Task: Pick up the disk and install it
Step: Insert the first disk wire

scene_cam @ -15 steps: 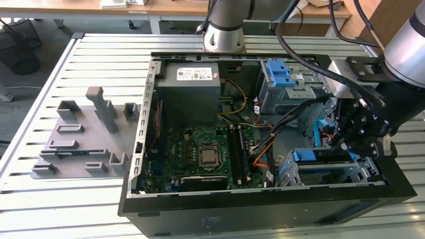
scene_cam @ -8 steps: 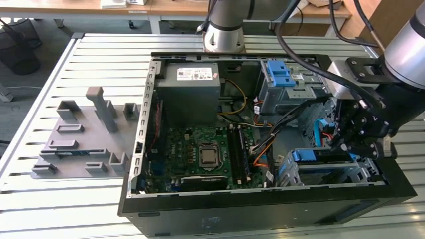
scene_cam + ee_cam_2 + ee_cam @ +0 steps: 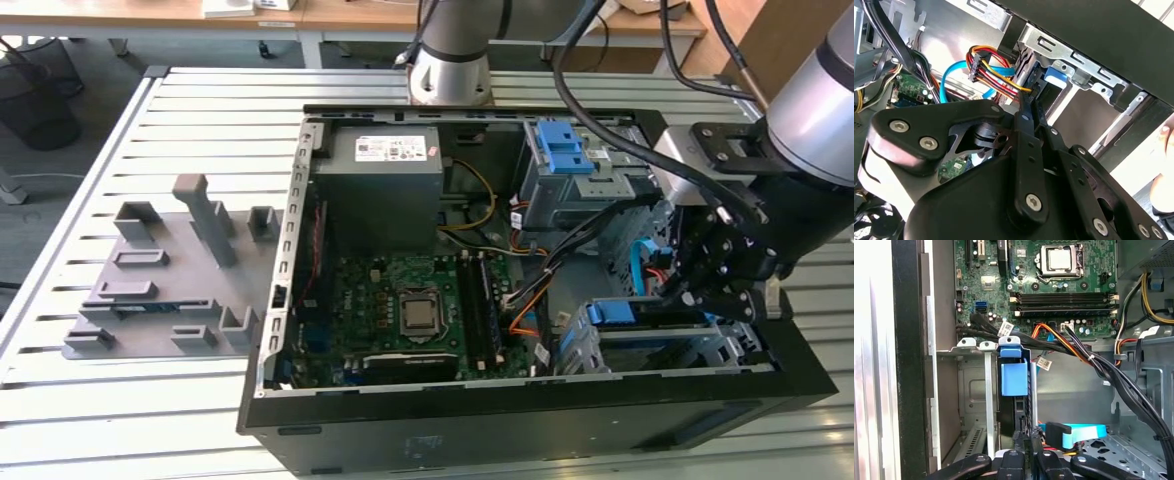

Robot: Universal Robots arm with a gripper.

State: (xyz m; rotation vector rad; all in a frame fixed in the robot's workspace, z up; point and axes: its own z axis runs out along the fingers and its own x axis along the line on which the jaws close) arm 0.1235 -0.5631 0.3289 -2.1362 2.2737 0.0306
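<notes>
First wrist view, disk [image 3: 1013, 385] in drive cage [image 3: 974, 390]

Gripper [image 3: 714, 285] down low (fingers together)

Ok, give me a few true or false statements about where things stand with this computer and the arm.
1. The computer case lies open, motherboard exposed. True.
2. The gripper hangs over the grey fixture outside the case. False: the gripper is inside the case, at the drive cage on the exterior view's right.
3. In the first wrist view, the disk sits in the drive cage. True.
4. A cooler covers the processor. False: the processor is bare.
</notes>
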